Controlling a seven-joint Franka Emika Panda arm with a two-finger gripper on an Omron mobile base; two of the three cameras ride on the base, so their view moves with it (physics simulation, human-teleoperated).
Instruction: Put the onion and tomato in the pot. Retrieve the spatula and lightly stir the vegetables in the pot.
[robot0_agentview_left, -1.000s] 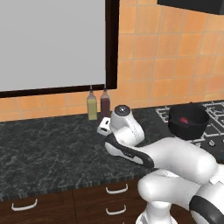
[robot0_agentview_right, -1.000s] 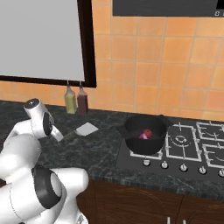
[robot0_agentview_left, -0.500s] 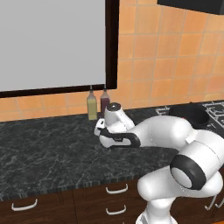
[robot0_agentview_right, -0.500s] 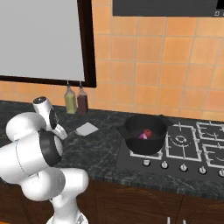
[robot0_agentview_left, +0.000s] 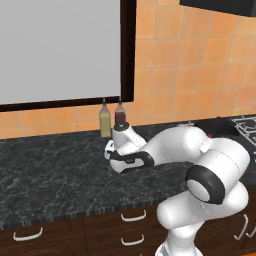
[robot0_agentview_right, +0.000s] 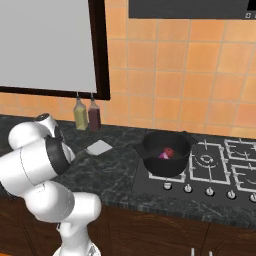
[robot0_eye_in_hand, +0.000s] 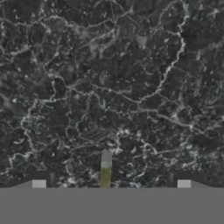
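The white arm reaches left over the dark speckled stone tabletop (robot0_agentview_left: 55, 170), its jaws spread wide and empty. The flat pale grey-white spatula (robot0_agentview_right: 99, 147) lies beside two bottles (robot0_agentview_right: 86, 114). The small bright red tomato (robot0_agentview_right: 169, 152) sits inside the round matte black pot (robot0_agentview_right: 165, 159) on the hob (robot0_agentview_right: 220, 172).

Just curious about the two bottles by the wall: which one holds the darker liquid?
The dark reddish-brown bottle, nearer the stove; its neighbour, the yellow-green bottle, is paler.
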